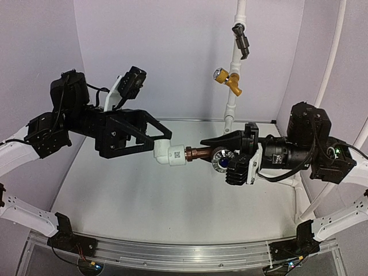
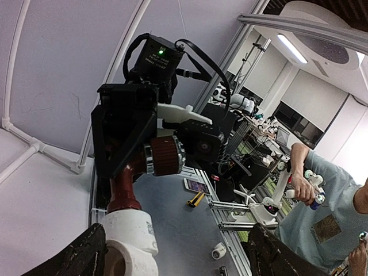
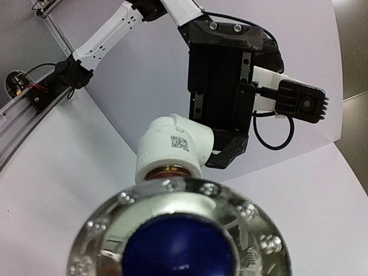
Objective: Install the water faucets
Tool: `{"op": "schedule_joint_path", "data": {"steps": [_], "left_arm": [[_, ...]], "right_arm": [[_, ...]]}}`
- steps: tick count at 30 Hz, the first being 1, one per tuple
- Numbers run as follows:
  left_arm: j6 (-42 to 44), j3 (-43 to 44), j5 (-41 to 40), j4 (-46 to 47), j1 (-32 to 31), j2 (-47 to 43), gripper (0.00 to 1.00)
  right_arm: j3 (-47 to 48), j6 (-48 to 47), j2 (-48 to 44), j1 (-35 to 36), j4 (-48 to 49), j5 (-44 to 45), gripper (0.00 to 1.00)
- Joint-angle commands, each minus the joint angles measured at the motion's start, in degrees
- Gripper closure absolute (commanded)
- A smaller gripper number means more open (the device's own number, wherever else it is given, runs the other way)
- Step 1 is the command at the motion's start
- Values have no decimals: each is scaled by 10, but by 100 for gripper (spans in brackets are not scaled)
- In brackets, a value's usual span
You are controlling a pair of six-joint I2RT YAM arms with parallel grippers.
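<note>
The water faucet [image 1: 206,155] is dark reddish-brown with a round knob with a blue centre [image 1: 222,161]. It hangs level above the table. Its stem sits in the white elbow fitting [image 1: 171,153]. My right gripper [image 1: 229,156] is shut on the faucet at the knob. Its fingers are out of the right wrist view, where the knob [image 3: 184,241] fills the bottom and the elbow [image 3: 175,146] lies beyond it. My left gripper [image 1: 163,144] is open wide. In the left wrist view the elbow [image 2: 129,236] rests against its left finger [image 2: 80,256], and the faucet [image 2: 122,187] rises from the elbow.
A white upright pipe [image 1: 231,106] at the back carries a yellow-brass valve [image 1: 228,79] and a dark grey-black valve [image 1: 241,39]. White pipe framing [image 1: 330,57] runs up the right side. An aluminium rail [image 1: 172,253] lines the near edge. A person [image 2: 322,201] stands beyond the cell.
</note>
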Motion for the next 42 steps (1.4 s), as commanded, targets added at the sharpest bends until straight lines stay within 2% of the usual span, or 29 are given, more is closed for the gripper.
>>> {"op": "schedule_joint_path", "data": {"steps": [1, 7, 16, 21, 25, 32, 38, 42], "left_arm": [[-4, 38, 69, 14, -11, 9, 17], [6, 39, 73, -12, -18, 15, 19], [47, 60, 42, -86, -35, 26, 19], [71, 53, -74, -108, -36, -11, 8], [74, 42, -197, -100, -36, -54, 3], [52, 42, -371, -137, -29, -59, 0], [24, 50, -359, -132, -21, -34, 0], [10, 53, -304, -114, -21, -16, 0]], "right_arm": [[7, 10, 15, -5, 38, 92, 100], [21, 22, 27, -6, 68, 139, 100], [18, 2, 28, -6, 103, 153, 100], [-12, -27, 3, -6, 102, 149, 100], [-25, -26, -11, -6, 102, 157, 100], [-3, -11, -11, -6, 105, 139, 100], [7, 8, -7, -6, 105, 88, 100], [4, 10, -2, -5, 104, 68, 100]]}}
